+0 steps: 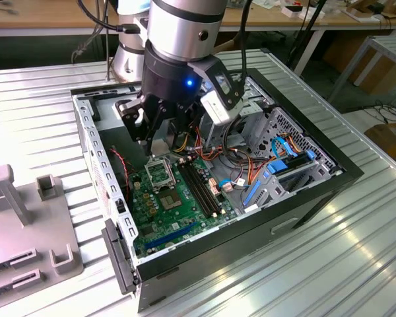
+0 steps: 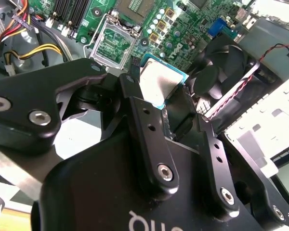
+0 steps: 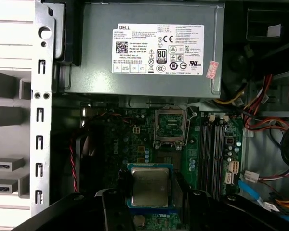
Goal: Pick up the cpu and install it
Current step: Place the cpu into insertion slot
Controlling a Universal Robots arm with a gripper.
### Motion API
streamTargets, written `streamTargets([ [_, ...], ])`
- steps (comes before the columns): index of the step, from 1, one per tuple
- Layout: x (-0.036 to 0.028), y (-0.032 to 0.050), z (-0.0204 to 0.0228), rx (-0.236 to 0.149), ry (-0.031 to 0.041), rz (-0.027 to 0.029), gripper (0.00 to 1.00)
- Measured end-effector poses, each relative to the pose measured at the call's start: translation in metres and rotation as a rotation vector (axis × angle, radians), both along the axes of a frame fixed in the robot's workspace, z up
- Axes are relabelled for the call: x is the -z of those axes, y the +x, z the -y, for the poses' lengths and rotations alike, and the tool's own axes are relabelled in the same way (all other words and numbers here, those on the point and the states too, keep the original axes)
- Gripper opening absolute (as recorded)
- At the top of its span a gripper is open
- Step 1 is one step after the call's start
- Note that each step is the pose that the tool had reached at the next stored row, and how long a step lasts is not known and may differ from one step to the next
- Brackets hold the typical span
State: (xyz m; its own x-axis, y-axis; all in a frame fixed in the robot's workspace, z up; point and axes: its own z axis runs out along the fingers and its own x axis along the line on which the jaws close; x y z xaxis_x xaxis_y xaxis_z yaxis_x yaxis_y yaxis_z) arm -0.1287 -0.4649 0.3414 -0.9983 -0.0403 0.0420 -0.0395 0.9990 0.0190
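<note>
Exterior and wrist views of the arm over an open computer case [image 1: 303, 198] lying on a ribbed metal bench [image 1: 330, 264]. The gripper [image 1: 160, 142] hangs inside the case, toward 11 o'clock of the green board [image 1: 178, 218] in the exterior view. Its jaws are clenched on the cpu [image 2: 159, 82], which both wrist views show pinched by two opposite edges with its silvery top facing the cameras [image 3: 149, 186]. The cpu is held in the air above the board, apart from it. The silvery-framed socket [image 1: 160, 173] lies just at 6 o'clock of the gripper in the exterior view, with its inner field uncovered in both wrist views [image 2: 113, 44] [image 3: 170, 126]. Memory slots [image 1: 201, 188] run beside the socket at its 3 o'clock. The first wrist view shows the grey power supply [image 3: 149, 48] beyond the socket; the second shows a black fan [image 2: 221, 62] near the cpu. A grey fixture [image 1: 20, 224] rests on the bench at 9 o'clock of the case.
</note>
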Motion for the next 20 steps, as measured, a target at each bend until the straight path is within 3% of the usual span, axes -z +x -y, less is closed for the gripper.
streamTargets([
  [4, 0.0100, 0.0021, 0.0003, 0.000, 0.0001, 0.0000, 0.47],
  [14, 0.0351, 0.0212, 0.0008, 0.000, 0.0000, 0.0000, 0.47],
  [18, 0.0455, 0.0219, 0.0008, 0.000, 0.0001, 0.0000, 0.47],
  [20, 0.0476, 0.0219, 0.0008, 0.000, -0.0001, -0.0001, 0.47],
])
